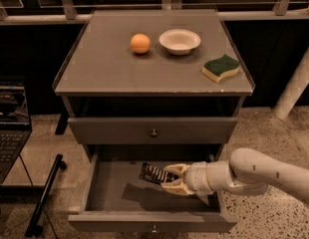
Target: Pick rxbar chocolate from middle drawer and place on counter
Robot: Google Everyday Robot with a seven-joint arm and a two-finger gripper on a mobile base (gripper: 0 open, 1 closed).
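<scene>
The middle drawer (104, 195) is pulled open below the shut upper drawer (152, 130). The rxbar chocolate (153, 173), a black wrapper with white print, is inside it, tilted and held off the drawer floor. My gripper (170, 179) reaches in from the right and its cream fingers (175, 170) are shut on the bar's right end. The white arm (259, 173) runs off to the right. The counter (109, 66) is the grey cabinet top above.
On the counter stand an orange (140, 43), a white bowl (179, 41) and a green-and-yellow sponge (221, 67). A laptop (9, 128) and a black stand leg (45, 195) are to the left. A white post (295, 86) stands at the right.
</scene>
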